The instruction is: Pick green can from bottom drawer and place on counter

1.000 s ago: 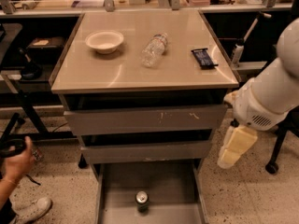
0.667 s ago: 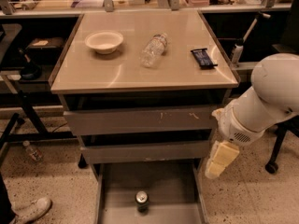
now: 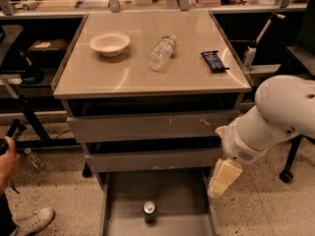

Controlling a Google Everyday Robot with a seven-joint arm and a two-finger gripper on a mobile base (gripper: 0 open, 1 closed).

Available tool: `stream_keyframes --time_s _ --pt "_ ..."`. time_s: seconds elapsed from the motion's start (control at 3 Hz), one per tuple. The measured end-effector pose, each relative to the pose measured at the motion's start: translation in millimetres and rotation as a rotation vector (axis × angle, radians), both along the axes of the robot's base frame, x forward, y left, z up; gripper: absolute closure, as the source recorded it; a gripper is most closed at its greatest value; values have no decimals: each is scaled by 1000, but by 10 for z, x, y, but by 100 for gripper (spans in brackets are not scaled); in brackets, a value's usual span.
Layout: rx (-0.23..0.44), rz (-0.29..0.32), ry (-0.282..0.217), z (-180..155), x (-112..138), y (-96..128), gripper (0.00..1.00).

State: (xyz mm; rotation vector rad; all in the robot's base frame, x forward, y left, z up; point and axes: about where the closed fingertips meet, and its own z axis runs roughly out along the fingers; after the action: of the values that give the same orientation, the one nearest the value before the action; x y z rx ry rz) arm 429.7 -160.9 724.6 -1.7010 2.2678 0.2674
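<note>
The arm has been swinging in from the right over the last second, and its cream-coloured claw [image 3: 217,189] now hangs lower and further left than it did. It points downward just above the right-hand wall of the deep grey metal bottom drawer [image 3: 129,190]. From where I stand I cannot tell whether the claw is open or closed. It holds nothing.

The small green drink can with the silver top [image 3: 149,212] has not budged. It stands upright on the drawer floor, roughly midway between the side walls, off to the left of the claw and below it. The two are still clearly apart.

So I'd say this is the approach stage, with the pick itself not begun. The claw needs to carry on leftward over the can and then drop down between the drawer walls. The right wall sits very near it, so that descent looks like the awkward part.

Up on the glossy beige square counter [image 3: 147,82] nothing has shifted. The pale round bowl [image 3: 110,43], the clear plastic bottle lying on its side [image 3: 161,52] and the dark snack packet [image 3: 214,61] sit well apart, with bare room at the front edge for the can. A person's hand [image 3: 6,157] shows at the far left, well clear of the arm.
</note>
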Motion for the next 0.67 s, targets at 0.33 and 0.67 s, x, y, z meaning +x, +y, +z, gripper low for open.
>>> stream_keyframes --time_s 0.33,0.67 --pt "101 11 35 -639 -9 304 0" --pt "173 -6 32 -1294 142 586 0"
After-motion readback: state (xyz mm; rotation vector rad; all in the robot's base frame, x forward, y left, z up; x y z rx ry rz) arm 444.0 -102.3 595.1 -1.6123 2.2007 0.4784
